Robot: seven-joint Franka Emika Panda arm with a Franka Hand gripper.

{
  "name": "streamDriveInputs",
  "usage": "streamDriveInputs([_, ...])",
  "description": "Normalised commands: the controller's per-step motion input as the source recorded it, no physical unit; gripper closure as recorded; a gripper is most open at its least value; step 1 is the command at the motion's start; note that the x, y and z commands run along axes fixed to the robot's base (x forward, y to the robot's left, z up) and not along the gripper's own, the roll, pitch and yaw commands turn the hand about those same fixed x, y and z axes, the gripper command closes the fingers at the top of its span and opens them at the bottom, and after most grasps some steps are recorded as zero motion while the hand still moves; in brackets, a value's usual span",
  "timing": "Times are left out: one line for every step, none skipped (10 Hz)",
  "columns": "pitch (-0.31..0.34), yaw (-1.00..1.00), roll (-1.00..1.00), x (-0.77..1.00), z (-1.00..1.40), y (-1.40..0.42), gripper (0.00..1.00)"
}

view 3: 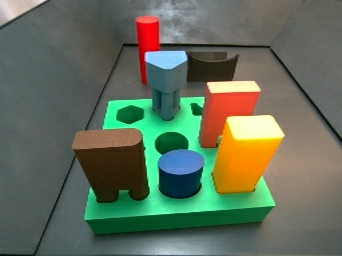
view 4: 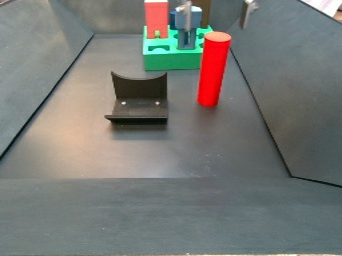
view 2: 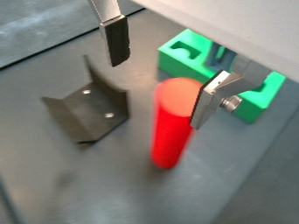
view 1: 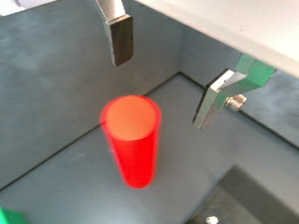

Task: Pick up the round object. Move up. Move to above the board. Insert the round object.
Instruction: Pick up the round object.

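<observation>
The round object, a tall slim red cylinder, stands upright on the dark floor; it also shows in the other views. My gripper hangs open above it, holding nothing. Its fingers are spread wide, and the cylinder's top lies below them, nearer one finger. The green board lies beyond the cylinder, apart from it. The gripper does not show clearly in either side view.
The board carries a brown block, a short dark blue cylinder, a yellow-orange block, a red-orange block and a grey-blue block. The fixture stands beside the cylinder. Dark walls enclose the floor.
</observation>
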Motion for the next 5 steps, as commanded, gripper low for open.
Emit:
streamDriveInputs([-0.024,0.06,0.03,0.18,-0.26,-0.16,0.0])
streamDriveInputs([-0.034,0.02,0.0,0.24,-0.34,-0.08,0.0])
streamDriveInputs([-0.004,0.05,0.0,0.33,-0.35,-0.01,0.0])
streamDriveInputs([-0.094,0.0,0.0,-0.17,-0.31,-0.14,0.0])
streamDriveInputs([-0.114,0.0,-0.03,-0.42,-0.13,-0.21,0.0])
